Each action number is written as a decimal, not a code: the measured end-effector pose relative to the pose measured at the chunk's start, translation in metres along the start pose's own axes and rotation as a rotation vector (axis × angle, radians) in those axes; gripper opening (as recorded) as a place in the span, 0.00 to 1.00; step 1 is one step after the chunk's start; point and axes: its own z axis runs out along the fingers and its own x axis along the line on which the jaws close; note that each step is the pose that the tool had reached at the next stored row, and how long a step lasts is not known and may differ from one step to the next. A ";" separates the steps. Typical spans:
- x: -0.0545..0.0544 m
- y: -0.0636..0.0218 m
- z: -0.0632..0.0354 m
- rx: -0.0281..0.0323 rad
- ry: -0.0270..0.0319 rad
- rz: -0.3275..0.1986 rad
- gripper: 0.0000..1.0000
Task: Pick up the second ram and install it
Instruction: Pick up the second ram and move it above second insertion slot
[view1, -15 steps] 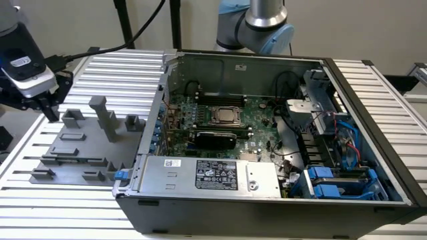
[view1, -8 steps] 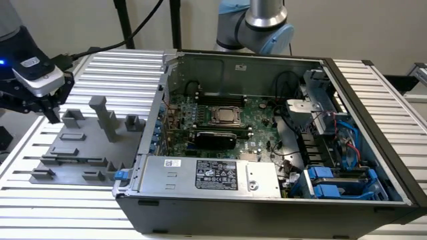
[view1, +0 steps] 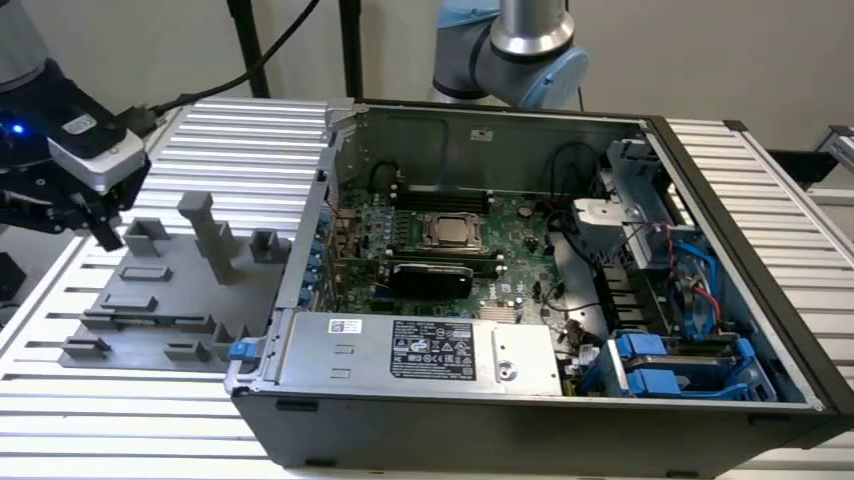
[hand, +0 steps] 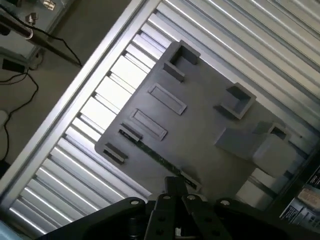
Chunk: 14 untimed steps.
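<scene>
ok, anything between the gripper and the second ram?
Nothing visible. The gripper hangs over the grey holder tray, the second ram lies in a slot of that tray, and the space between them is open.

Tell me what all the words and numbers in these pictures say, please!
None of the text here can be read.
Black label on the silver power supply: white print, too small to read.
White sticker beside the black label: too blurred to read.
Dark printed patch at the picture's edge in the wrist view: too blurred to read.
</scene>
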 end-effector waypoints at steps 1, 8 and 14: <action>0.000 0.0000 0.0006 -0.0001 0.0009 -0.018 0.00; 0.000 -0.0002 0.0052 -0.0012 0.0063 -0.145 0.00; 0.000 -0.0004 0.0090 -0.0022 0.0112 -0.254 0.00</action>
